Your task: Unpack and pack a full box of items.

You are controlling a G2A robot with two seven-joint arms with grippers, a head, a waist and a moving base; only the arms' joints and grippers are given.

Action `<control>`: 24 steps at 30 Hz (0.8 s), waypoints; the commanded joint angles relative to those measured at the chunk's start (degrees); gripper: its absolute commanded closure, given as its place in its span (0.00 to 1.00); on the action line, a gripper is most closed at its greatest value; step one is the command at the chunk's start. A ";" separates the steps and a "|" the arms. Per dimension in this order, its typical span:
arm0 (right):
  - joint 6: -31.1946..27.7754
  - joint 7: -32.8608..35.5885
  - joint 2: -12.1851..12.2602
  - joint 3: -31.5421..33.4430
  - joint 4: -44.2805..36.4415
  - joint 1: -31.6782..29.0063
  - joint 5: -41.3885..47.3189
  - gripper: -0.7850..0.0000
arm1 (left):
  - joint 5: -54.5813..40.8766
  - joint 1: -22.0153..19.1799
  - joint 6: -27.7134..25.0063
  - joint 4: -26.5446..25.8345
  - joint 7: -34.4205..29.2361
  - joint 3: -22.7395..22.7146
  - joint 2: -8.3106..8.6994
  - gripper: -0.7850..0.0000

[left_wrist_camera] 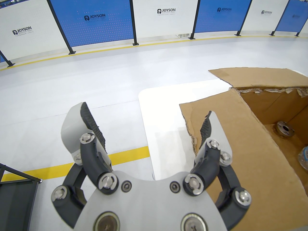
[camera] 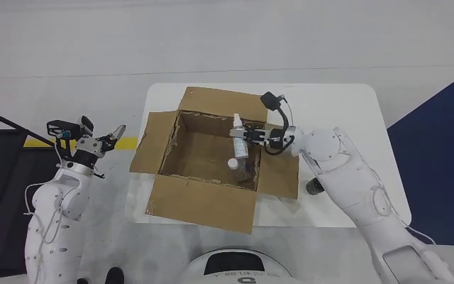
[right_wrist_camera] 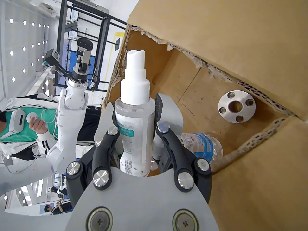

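Note:
An open cardboard box [camera: 186,145] stands on the white table [camera: 333,106]. My right gripper [camera: 248,136] hangs over the box's right side, shut on a clear spray bottle [right_wrist_camera: 134,111] with a white nozzle; the spray bottle [camera: 239,136] is above the box interior. Inside the box lie a water bottle [right_wrist_camera: 204,145] with a white cap [camera: 233,163] and a metal flange [right_wrist_camera: 236,106], which also shows as flange [left_wrist_camera: 285,129]. My left gripper [left_wrist_camera: 146,121] is open and holds nothing, off the table's left edge, beside the box flap [left_wrist_camera: 216,111]; left gripper [camera: 113,136].
The box's four flaps are folded outward over the table. A dark round object [camera: 313,186] sits on the table right of the box, partly under the right arm. A dark rack [camera: 14,142] stands at the far left. A yellow floor line [left_wrist_camera: 130,156] runs left of the table.

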 commanded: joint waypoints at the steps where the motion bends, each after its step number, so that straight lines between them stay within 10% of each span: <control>1: 0.45 -0.97 -0.33 -1.14 0.14 0.47 -0.24 1.00 | 0.00 0.00 0.00 0.00 0.00 0.00 0.00 0.00; 12: 3.23 -3.41 -2.16 -9.37 0.73 2.46 -7.88 1.00 | 0.00 0.00 0.00 0.00 0.00 0.00 0.00 0.00; 18: 3.88 -3.42 -2.68 -10.97 0.39 3.22 -10.32 0.16 | 0.00 0.00 0.00 0.00 0.00 0.00 0.00 0.00; 24: 3.78 -2.70 -2.33 -9.19 -3.49 2.10 -10.33 0.03 | 0.00 0.00 0.00 0.00 0.00 0.00 0.00 0.00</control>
